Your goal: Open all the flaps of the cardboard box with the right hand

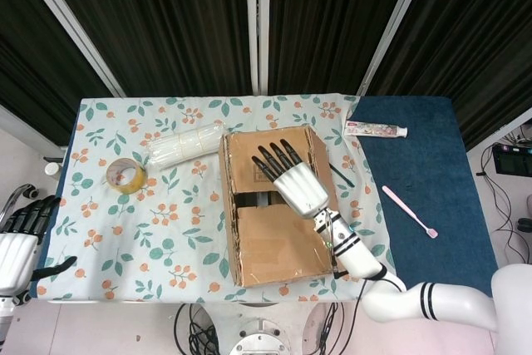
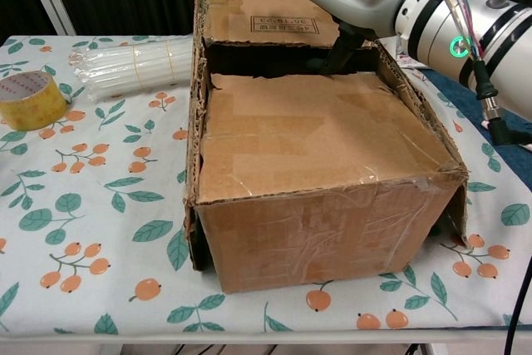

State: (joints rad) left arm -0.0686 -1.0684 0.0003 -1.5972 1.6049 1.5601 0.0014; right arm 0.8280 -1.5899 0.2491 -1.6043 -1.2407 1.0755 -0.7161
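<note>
Head view: floral tablecloth (image 1: 166,205), black curtains (image 1: 166,22) behind.

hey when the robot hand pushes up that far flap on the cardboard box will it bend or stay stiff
The far flap is corrugated, so it should probably hinge as one stiff panel. Its ragged edges and the box's creased front suggest worn board that may buckle a little under the right robot hand.

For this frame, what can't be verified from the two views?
- Box contents: the gap between the flaps of the cardboard box is dark in the chest view and partly covered by the right hand in the head view.
- Right hand's contact with the far flap: fingertips cut off, chest view.
- Left hand: cropped by the head view's edge.
</note>
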